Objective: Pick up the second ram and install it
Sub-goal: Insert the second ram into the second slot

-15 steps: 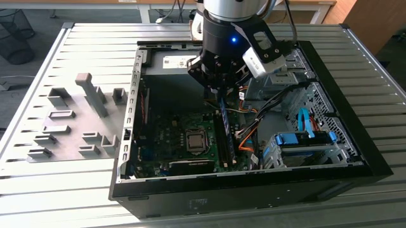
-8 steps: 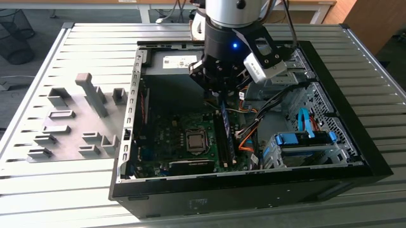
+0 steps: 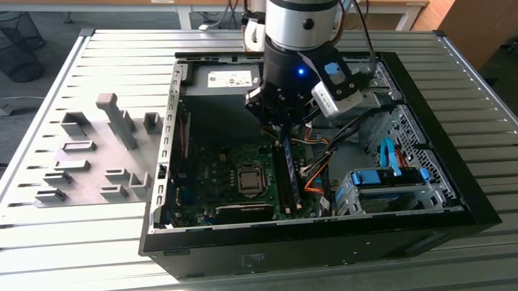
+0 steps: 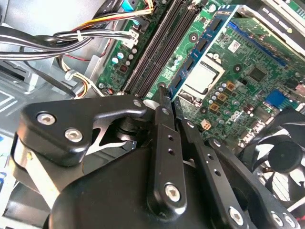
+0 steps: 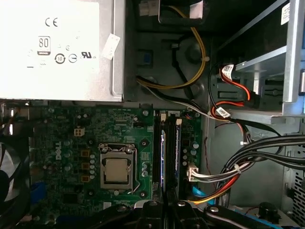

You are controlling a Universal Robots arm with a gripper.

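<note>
Second stick not yet slotted; fingers (image 4: pixel 164 102) closed on it above.

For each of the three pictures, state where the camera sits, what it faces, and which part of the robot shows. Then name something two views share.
Exterior view: off the arm, raised, looking down into the open computer case; the arm reaches into it.
Second wrist view: on the arm, looking past the black pincer linkage at the motherboard.
First wrist view: on the arm, looking onto the motherboard and power supply; pincer parts line one edge.
Shared: both wrist views show the processor socket and the memory slots.
</note>
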